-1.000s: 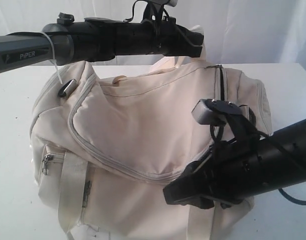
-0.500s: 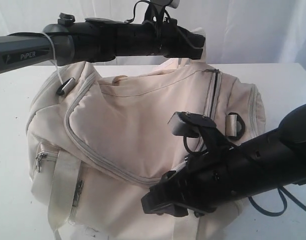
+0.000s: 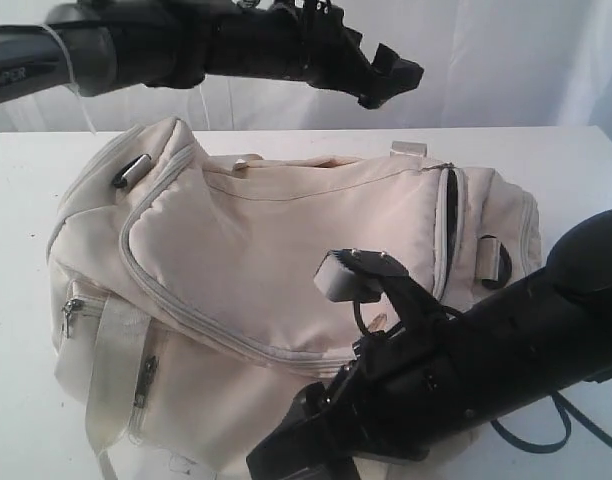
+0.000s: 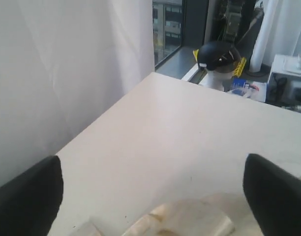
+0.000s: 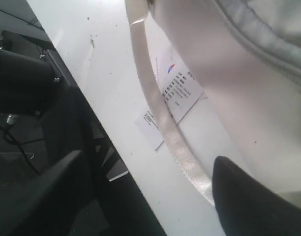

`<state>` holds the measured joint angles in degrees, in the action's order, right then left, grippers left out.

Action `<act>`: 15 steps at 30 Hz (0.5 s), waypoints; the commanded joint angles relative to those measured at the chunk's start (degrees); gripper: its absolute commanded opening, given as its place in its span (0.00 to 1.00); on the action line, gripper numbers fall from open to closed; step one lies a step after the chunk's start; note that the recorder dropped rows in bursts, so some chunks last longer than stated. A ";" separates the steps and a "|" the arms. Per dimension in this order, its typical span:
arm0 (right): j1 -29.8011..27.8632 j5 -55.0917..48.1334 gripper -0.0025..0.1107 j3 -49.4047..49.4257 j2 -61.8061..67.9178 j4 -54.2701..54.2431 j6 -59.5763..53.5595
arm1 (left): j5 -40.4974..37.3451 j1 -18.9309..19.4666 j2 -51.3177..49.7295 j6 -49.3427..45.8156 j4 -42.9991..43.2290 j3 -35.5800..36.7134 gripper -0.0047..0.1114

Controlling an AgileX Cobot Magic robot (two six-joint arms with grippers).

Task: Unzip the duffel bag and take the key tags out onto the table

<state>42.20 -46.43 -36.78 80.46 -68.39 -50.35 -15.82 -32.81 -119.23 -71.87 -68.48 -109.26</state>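
Observation:
The cream-white duffel bag (image 3: 276,250) lies on the white table (image 3: 566,160). Its grey-trimmed zipper (image 3: 216,330) curves across the front, and a dark slit shows at the right end (image 3: 450,212). My left gripper (image 3: 394,78) hangs above the bag's back, open and holding nothing (image 4: 150,167). My right gripper (image 3: 286,460) is low at the bag's front, near the table edge, open and empty (image 5: 150,162). One of its fingers (image 5: 254,201) sits beside a webbing handle (image 5: 165,128). The key tags are hidden.
A white paper hang tag (image 5: 175,93) lies on the table under the handle strap. A small zipped side pocket (image 3: 96,320) and a black D-ring (image 3: 491,262) mark the bag's ends. White curtain (image 3: 506,60) hangs behind. The table's edge (image 5: 126,162) drops off beside the right gripper.
The left arm has risen away from the bag's top, and the bag has sagged lower and flatter. The right arm has slid left and down toward the bag's front edge.

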 commanded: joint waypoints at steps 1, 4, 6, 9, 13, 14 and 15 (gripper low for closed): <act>-0.02 -1.90 0.66 -0.78 -2.32 1.11 -0.29 | -5.13 0.13 4.63 17.02 19.02 -0.46 0.85; -0.02 -2.75 0.65 -3.02 -5.53 6.51 4.02 | -13.19 0.13 7.40 30.13 35.04 -0.46 0.85; -0.24 -3.23 0.65 -4.75 -7.88 12.66 9.49 | -20.14 0.13 8.86 35.80 42.44 -0.46 0.85; -1.28 -4.14 0.65 -7.72 -12.04 24.24 18.59 | -30.99 0.13 10.95 38.02 45.71 -0.46 0.85; -2.41 -6.19 0.65 -11.01 -17.81 35.97 28.28 | -42.83 0.13 13.29 37.62 45.37 -0.46 0.85; -2.41 -6.19 0.65 -11.59 -19.04 38.46 30.66 | -44.88 0.13 13.76 37.87 45.07 -0.46 0.85; -2.41 -6.19 0.65 -12.21 -20.61 41.58 33.37 | -47.54 0.13 14.32 38.14 44.95 -0.46 0.85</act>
<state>40.35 -51.45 -47.35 63.34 -34.77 -23.96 -55.67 -32.81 -107.01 -34.95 -22.83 -109.26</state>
